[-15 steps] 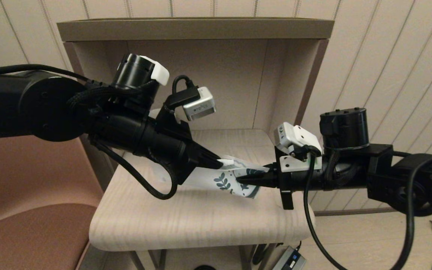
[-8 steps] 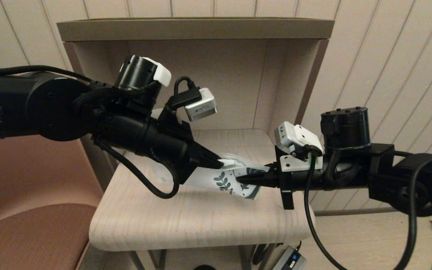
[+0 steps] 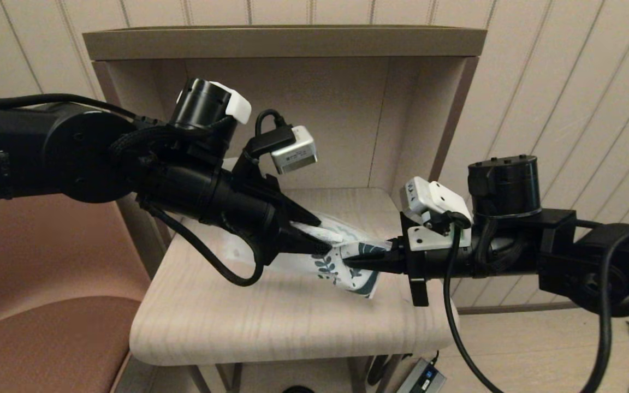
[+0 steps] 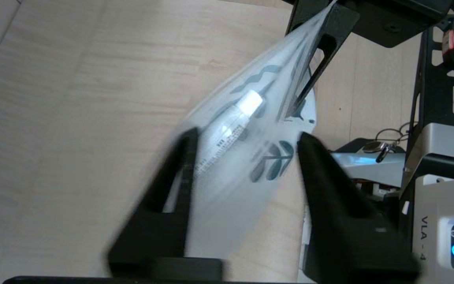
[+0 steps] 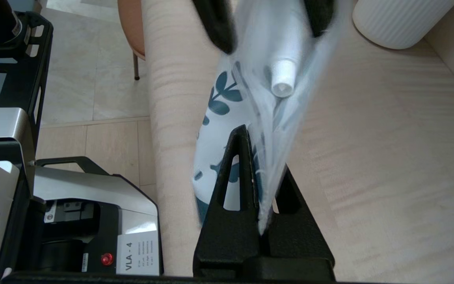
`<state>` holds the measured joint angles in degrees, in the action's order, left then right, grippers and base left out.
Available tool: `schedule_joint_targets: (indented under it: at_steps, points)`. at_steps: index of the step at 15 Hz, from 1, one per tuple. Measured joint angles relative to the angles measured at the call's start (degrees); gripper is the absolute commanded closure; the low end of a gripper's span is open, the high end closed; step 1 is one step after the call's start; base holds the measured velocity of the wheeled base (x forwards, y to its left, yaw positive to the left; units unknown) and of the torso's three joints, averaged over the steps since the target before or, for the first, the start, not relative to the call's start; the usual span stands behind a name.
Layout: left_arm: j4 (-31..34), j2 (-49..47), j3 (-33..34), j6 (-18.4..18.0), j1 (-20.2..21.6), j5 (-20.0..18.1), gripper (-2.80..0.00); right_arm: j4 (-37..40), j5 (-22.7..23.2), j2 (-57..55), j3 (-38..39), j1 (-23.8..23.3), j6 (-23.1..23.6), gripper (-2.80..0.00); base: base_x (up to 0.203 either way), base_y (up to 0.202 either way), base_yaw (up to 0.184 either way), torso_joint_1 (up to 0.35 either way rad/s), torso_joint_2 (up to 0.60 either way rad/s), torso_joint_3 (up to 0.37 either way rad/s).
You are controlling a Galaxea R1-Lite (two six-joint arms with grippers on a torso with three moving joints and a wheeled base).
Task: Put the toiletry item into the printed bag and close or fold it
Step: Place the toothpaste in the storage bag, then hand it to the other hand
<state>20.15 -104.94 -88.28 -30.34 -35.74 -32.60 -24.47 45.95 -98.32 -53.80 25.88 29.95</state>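
Note:
The printed bag (image 3: 354, 272), white with teal leaves, hangs just above the pale wooden table (image 3: 271, 322). My right gripper (image 5: 264, 157) is shut on the bag's edge and holds it up from the right. My left gripper (image 4: 246, 136) stands open at the bag's other end, one finger on each side of it. The toiletry item (image 5: 285, 75), a small white tube, shows through the bag's film between those fingers, cap toward the right gripper. In the head view the toiletry item (image 3: 322, 233) lies between the left fingertips, and neither fingertip presses on it.
A white ribbed mug (image 5: 400, 19) stands on the table near the back wall, behind the left arm. The alcove's walls and top shelf (image 3: 282, 41) close in the back. A pink chair (image 3: 47, 305) is at the left. The table's front edge (image 3: 292, 349) is rounded.
The left gripper's fingers have spread apart and let go of the tube, which now lies in the bag. The bag's lower corner has sagged slightly. The right arm has not moved.

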Motion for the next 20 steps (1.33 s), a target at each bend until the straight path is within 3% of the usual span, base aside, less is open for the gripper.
schedule_joint_targets:
  at_steps: [12,15,18,19,20]
  points:
    - [0.3,4.6,-0.7,0.6,0.1,-0.3,-2.8,-0.2,0.0,0.4,0.4,0.0,-0.2,0.0,0.0,0.0,0.0,0.0,0.0,0.0]
    - [3.4,6.2,-1.5,0.6,2.6,-0.3,-2.8,-0.1,-0.1,1.4,0.8,-0.1,-0.6,0.0,0.0,0.0,0.0,0.0,0.0,0.0]
    - [5.8,8.6,2.2,0.7,8.4,-2.2,-2.8,0.1,0.0,2.8,1.2,-0.5,-0.9,0.0,0.0,0.0,0.0,0.0,0.0,0.0]
    - [5.9,9.5,4.5,0.7,10.0,-3.2,0.0,0.1,0.0,3.2,1.3,-0.6,-1.2,0.0,0.0,0.0,0.0,0.0,0.0,0.0]
    - [5.6,10.6,7.3,0.7,11.4,-3.9,0.0,0.1,-0.1,3.6,1.3,-0.7,-1.5,0.0,0.0,0.0,0.0,0.0,0.0,0.0]
